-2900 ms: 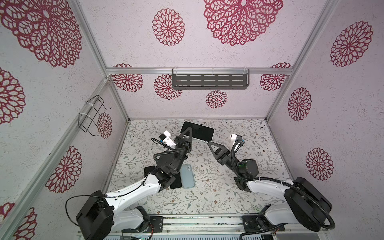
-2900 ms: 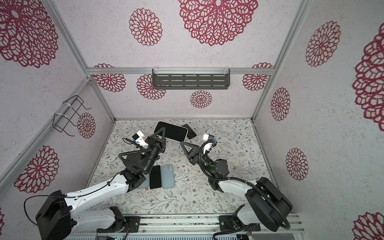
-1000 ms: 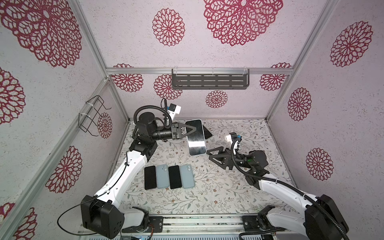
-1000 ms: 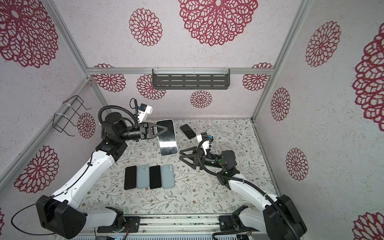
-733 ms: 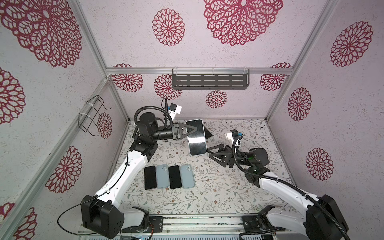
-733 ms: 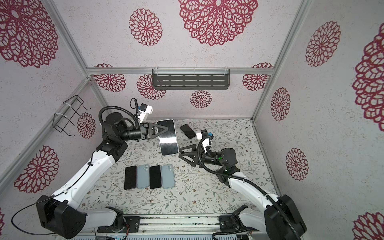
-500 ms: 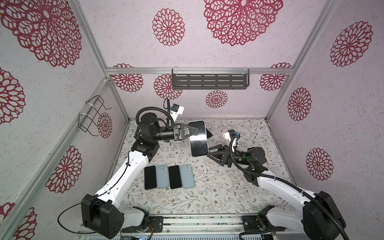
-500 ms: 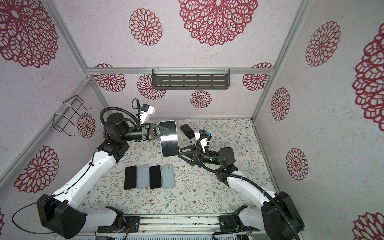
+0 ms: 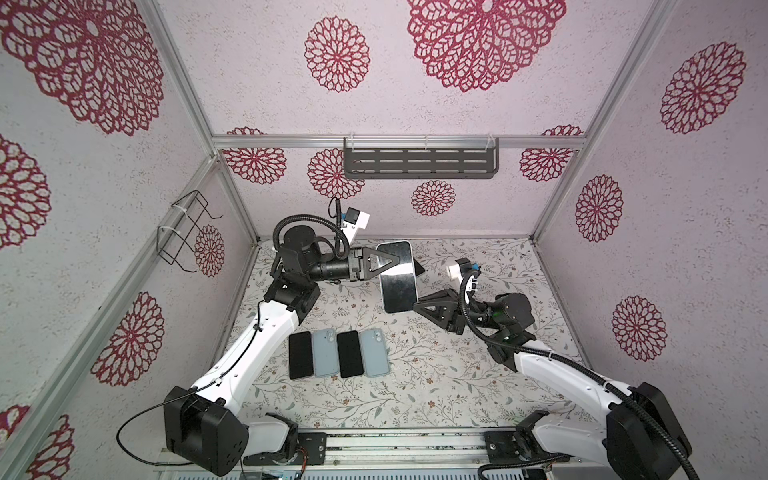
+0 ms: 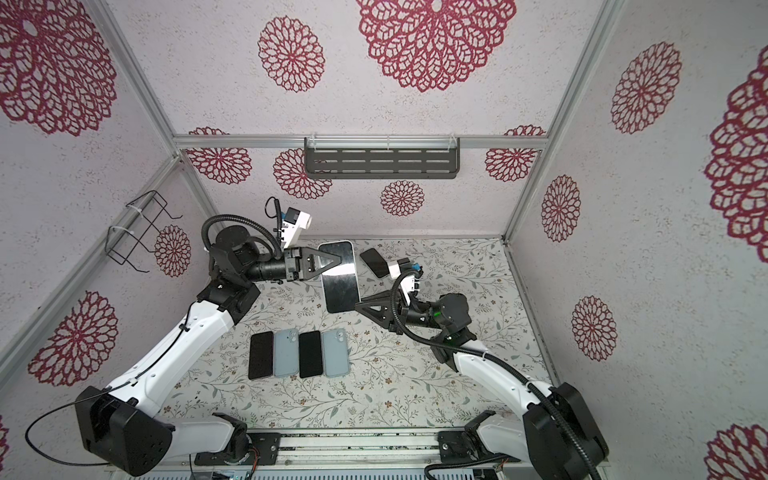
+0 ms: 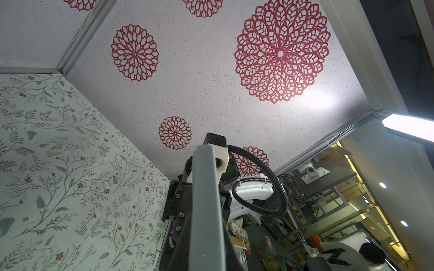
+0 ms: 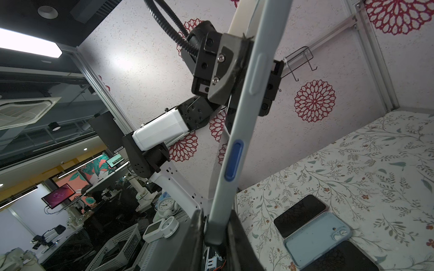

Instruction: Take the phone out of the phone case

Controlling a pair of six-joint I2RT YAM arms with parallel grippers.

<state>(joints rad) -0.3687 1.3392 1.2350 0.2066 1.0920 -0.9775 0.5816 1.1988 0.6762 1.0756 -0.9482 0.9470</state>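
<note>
A phone (image 9: 398, 286) sits in a pale grey-blue phone case (image 12: 237, 140) and is held in the air above the back of the table, with its glossy screen facing the top views. My left gripper (image 9: 390, 262) (image 10: 332, 259) is shut across the cased phone's far half. In the left wrist view the case's edge (image 11: 204, 199) runs between the fingers of that gripper (image 11: 205, 246). My right gripper (image 9: 415, 306) (image 10: 358, 307) (image 12: 216, 230) is closing on the near end of the case. The phone is still seated inside the case.
On the floral table (image 9: 457, 374) lies a row of two black phones (image 9: 300, 354) (image 9: 349, 354) and two light blue cases (image 9: 325, 352) (image 9: 374, 353). Another black phone (image 10: 374, 262) lies at the back. A grey shelf (image 9: 419, 164) hangs on the back wall and a wire rack (image 9: 187, 232) on the left wall.
My right gripper opened at the cased phone's near end and is now closing on it. The left gripper kept its hold, turning the phone from lying crosswise to pointing front to back.
</note>
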